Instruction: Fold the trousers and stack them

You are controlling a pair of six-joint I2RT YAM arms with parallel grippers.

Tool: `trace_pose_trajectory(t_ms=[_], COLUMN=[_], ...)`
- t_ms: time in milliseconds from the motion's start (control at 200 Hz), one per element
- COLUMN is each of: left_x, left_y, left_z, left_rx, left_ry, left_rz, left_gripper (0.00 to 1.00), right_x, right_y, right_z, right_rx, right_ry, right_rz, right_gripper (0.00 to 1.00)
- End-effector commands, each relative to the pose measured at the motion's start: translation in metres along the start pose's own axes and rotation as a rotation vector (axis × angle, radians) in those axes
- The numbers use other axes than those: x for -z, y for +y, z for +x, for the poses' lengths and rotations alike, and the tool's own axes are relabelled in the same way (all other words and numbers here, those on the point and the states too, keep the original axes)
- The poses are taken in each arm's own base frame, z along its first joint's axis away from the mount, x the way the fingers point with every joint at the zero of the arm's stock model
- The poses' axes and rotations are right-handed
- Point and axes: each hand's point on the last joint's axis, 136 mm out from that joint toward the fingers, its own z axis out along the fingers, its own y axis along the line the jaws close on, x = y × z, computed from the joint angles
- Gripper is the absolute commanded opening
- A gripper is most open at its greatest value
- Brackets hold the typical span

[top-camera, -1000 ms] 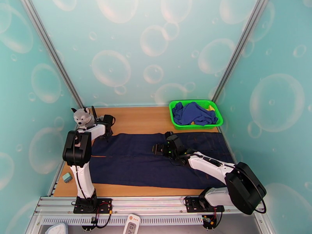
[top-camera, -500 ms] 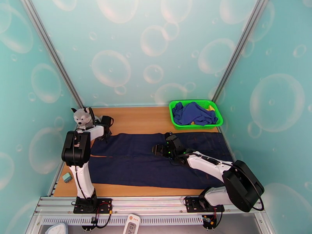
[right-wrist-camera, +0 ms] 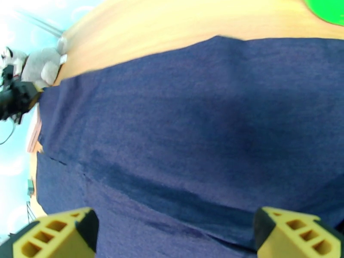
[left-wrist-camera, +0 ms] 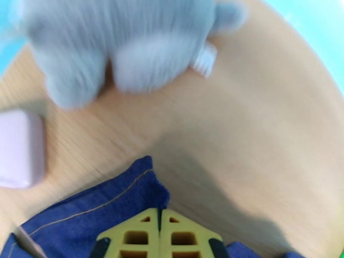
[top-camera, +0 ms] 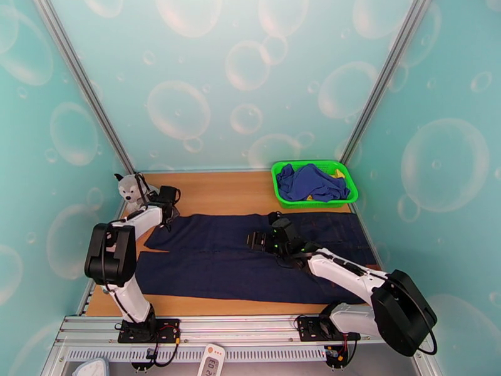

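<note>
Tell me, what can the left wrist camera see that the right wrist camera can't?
Left wrist, not right wrist: the left gripper up close, jaws shut on the hem of the trousers. Right wrist, not left wrist: a corner of the green basket and the right gripper, jaws wide open. Both: trousers, pale pink block, grey plush toy, wooden table.

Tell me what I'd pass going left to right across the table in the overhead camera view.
Plush husky → left gripper, shut on a corner of the trousers → right gripper, open over them → green basket.
</note>
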Motion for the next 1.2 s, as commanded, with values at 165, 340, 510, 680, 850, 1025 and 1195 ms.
trace_pose_trajectory(t_ms=[165, 340, 510, 680, 850, 1025, 1195], left_x=[0.064, 0.076, 0.081, 0.078, 0.075, 0.079, 0.078], left_y=[0.017, 0.036, 0.051, 0.049, 0.037, 0.026, 0.018], left_z=[-0.072, -0.101, -0.112, -0.102, -0.089, -0.078, -0.071], left_rx=[0.010, 0.035, 0.047, 0.040, 0.035, 0.015, -0.001], left_ry=[-0.168, -0.208, -0.220, -0.199, -0.174, -0.174, -0.163], left_rz=[0.005, -0.025, -0.034, 0.005, 0.067, 0.109, 0.140], left_gripper=[0.00, 0.00, 0.00, 0.00, 0.00, 0.00, 0.00], right_x=[0.009, -0.019, -0.042, -0.039, 0.002, 0.048, 0.047], right_y=[-0.060, -0.061, -0.047, -0.040, -0.078, -0.149, -0.184], right_z=[-0.025, -0.006, 0.023, 0.045, -0.012, -0.049, -0.032], right_rx=[-0.113, -0.093, -0.091, -0.151, -0.296, -0.383, -0.440], right_ry=[-0.002, 0.079, 0.144, 0.165, -0.011, -0.121, -0.083], right_rz=[0.118, 0.128, 0.119, 0.178, 0.153, 0.265, 0.310], right_gripper=[0.99, 0.99, 0.99, 0.99, 0.99, 0.99, 0.99])
